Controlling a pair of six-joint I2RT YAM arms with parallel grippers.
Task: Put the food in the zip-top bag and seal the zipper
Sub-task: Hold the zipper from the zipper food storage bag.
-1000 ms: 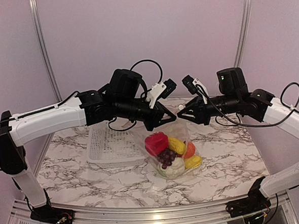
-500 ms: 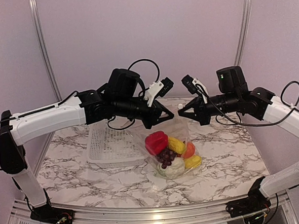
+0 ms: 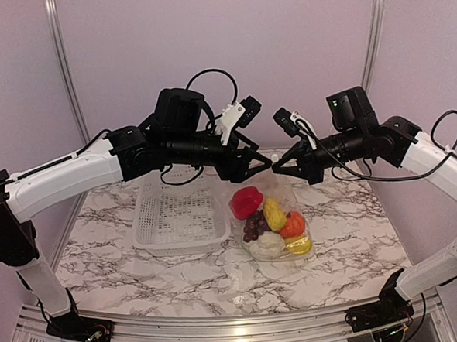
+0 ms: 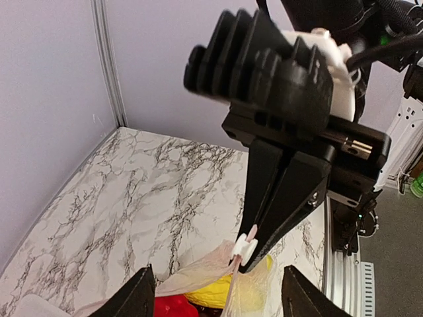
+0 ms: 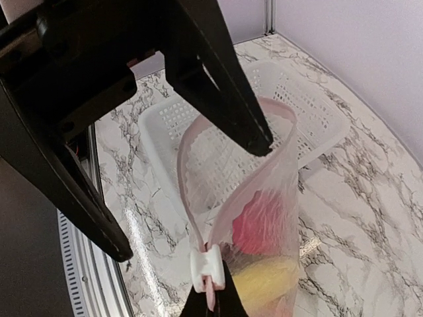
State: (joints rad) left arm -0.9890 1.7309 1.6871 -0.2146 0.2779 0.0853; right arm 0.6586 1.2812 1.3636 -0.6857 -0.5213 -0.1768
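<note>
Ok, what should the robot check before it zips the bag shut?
1. All food in the bag: ok, none shows outside it.
2. Right gripper pinching the white slider: ok.
3. Left gripper clamping the far end of the zipper: not ok, its fingers are spread apart.
4. Mouth zipped shut: not ok, it gapes in a loop.
5. Food below the zipper: ok.
</note>
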